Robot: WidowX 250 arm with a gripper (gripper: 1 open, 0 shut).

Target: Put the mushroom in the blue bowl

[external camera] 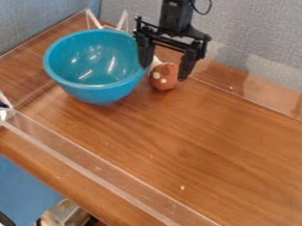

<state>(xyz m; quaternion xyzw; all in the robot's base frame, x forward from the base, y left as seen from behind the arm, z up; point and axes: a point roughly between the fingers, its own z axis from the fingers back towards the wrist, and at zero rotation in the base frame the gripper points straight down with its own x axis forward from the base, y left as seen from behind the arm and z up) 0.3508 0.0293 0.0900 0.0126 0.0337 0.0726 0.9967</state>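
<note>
A small mushroom [164, 76] with a reddish-brown cap stands on the wooden table, just right of the blue bowl [92, 67]. The bowl is deep, glossy turquoise and holds nothing. My black gripper [169, 68] points straight down over the mushroom, open. One finger is on each side of the mushroom, and the left finger is close to the bowl's rim. I cannot tell whether the fingers touch the mushroom. Nothing is held.
Low clear acrylic walls [62, 138] run around the wooden tabletop [203, 137]. A blue-grey panel [44, 12] stands behind the bowl. The arm comes down from the top edge of the picture.
</note>
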